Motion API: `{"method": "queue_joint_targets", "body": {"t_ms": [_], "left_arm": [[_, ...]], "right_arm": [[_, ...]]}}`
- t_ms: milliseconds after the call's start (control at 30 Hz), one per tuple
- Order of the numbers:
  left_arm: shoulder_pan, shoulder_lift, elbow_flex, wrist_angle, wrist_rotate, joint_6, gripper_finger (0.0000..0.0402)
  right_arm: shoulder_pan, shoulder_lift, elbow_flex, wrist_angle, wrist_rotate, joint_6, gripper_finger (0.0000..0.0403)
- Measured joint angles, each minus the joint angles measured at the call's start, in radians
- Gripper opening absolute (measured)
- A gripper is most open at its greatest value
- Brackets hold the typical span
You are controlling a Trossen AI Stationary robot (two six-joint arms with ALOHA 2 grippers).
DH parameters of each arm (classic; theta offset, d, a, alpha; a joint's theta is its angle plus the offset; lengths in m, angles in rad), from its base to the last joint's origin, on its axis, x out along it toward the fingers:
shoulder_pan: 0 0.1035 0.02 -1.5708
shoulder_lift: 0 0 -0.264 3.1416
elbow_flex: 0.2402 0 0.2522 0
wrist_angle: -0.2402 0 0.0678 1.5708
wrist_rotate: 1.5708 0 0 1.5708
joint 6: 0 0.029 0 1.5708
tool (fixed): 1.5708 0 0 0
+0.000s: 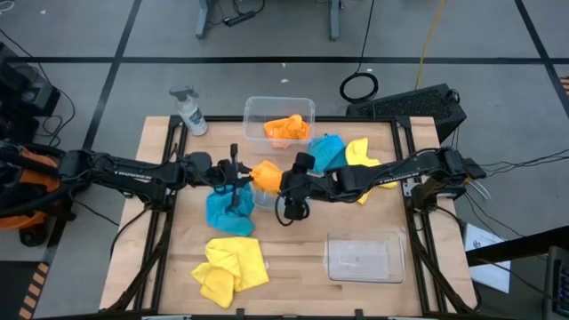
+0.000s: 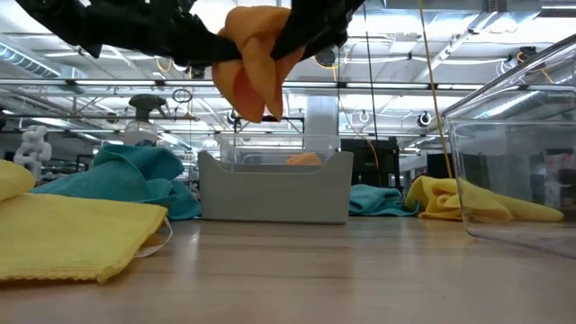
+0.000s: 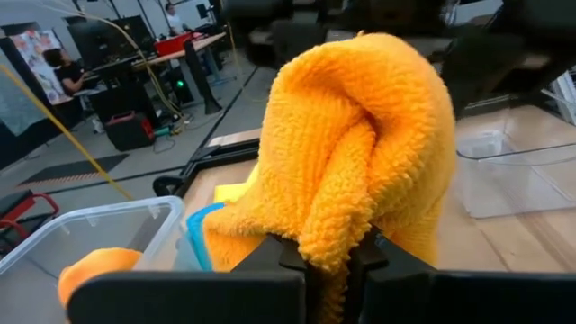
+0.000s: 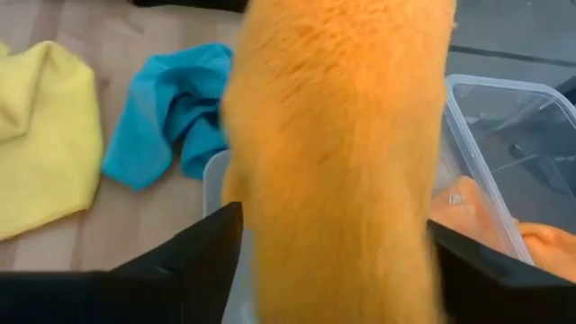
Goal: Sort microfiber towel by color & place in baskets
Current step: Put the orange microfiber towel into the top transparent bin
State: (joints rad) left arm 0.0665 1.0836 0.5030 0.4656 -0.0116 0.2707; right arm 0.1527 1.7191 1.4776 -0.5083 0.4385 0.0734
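Note:
An orange towel [image 1: 267, 175] hangs in the air at mid-table, above a small greyish basket [image 2: 274, 189]. My left gripper [image 3: 328, 265] reaches in from the table's left and is shut on it. My right gripper [image 4: 337, 270] comes from the right, open, one finger on either side of the same towel. A second orange towel [image 1: 286, 129] lies in the far basket [image 1: 253, 108]. Turquoise towels [image 1: 229, 212] [image 1: 327, 151] and yellow towels [image 1: 231, 265] [image 1: 360, 153] lie rumpled on the table. My left gripper pinches a bunched fold [image 3: 328, 238] of the orange towel, several layers thick, between its two fingers. The fingers come about level from the table's left. The towel bulges out ahead of them, and in the low view it hangs clear of the table [image 2: 256, 63]. My right gripper has its open fingers [image 4: 202, 252] close against the towel's sides; whether they touch it, I cannot tell.
A larger see-through basket [image 1: 331, 240] stands near the front right. A spray bottle [image 1: 189, 111] stands at the far left corner. Black frame rails [image 1: 169, 156] run along the table's left and right sides. Bare wood shows at the front centre.

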Motion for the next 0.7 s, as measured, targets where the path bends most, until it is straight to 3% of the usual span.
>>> {"method": "queue_joint_targets", "body": {"t_ms": [167, 367, 533, 700], "left_arm": [[0.004, 0.0, 0.0, 0.0, -0.001, 0.003, 0.0016], [0.004, 0.0, 0.0, 0.0, -0.001, 0.008, 0.0015], [0.004, 0.0, 0.0, 0.0, 0.0, 0.008, 0.0015], [0.004, 0.0, 0.0, -0.002, 0.003, 0.025, 0.0015]], "right_arm": [[0.028, -0.05, 0.0, -0.102, 0.004, 0.004, 0.0281], [0.034, -0.109, -0.001, -0.227, 0.051, 0.039, 0.0262], [0.028, -0.146, -0.002, -0.271, 0.092, 0.025, 0.0218], [0.023, -0.159, -0.002, -0.206, 0.104, -0.035, 0.0141]]}}
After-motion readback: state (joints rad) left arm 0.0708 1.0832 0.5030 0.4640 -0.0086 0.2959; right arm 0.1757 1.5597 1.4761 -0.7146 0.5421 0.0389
